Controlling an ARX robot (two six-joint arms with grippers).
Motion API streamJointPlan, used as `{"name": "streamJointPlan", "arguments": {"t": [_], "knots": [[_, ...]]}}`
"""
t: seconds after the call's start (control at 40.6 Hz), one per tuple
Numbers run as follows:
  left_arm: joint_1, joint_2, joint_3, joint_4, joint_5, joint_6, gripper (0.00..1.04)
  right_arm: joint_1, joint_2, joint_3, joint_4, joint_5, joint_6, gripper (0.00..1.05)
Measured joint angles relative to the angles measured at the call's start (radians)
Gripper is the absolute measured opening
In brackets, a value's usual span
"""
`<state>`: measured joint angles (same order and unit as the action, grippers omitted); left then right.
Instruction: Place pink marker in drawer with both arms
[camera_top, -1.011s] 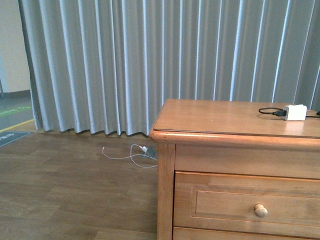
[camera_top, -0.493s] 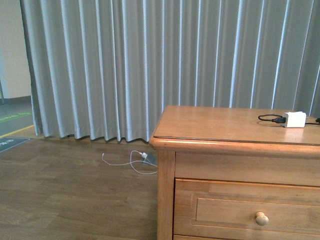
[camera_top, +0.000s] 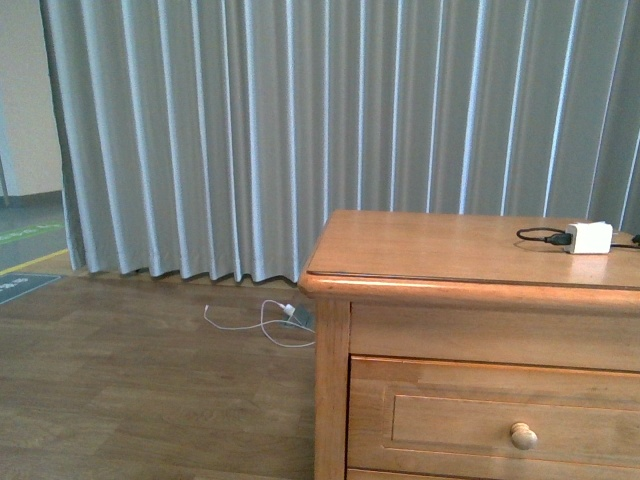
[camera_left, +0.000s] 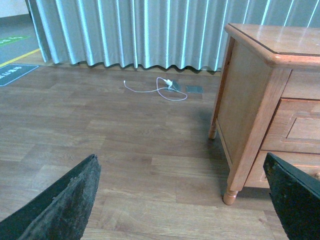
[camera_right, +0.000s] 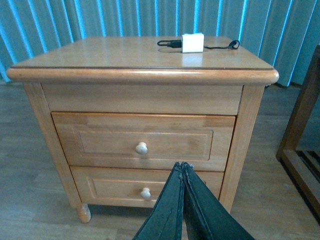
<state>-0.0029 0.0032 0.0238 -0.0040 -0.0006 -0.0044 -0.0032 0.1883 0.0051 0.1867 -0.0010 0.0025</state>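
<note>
The pink marker is not in any view. The honey-brown drawer shows shut at the front view's lower right, with a round pale knob. In the right wrist view the nightstand has two shut drawers, an upper one and a lower one. My right gripper is shut and empty, in front of the drawers and apart from them. My left gripper is open and empty above the floor, beside the nightstand's side. Neither arm shows in the front view.
A white charger block with a black cable lies on the nightstand top, and shows in the right wrist view. A white cable lies on the wood floor by the grey curtain. A dark wooden frame stands beside the nightstand.
The front view has shifted slightly, so the nightstand sits a little lower in frame than a second ago. Nothing else has moved.
</note>
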Motion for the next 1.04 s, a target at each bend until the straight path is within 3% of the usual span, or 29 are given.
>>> {"name": "streamJointPlan", "arguments": {"t": [0.074,0.148,0.567,1.036], "knots": [[0.0,0.0,0.0,0.0,0.0,0.0,0.99,0.0,-0.036,0.0,-0.036,0.0,0.0,0.01],[0.0,0.0,0.0,0.0,-0.001,0.0,0.99,0.0,-0.154,0.001,-0.176,0.0,0.0,0.01],[0.0,0.0,0.0,0.0,0.0,0.0,0.99,0.0,-0.183,0.001,-0.185,0.0,-0.002,0.03],[0.0,0.0,0.0,0.0,0.0,0.0,0.99,0.0,-0.183,0.001,-0.185,0.0,0.0,0.98]]}}
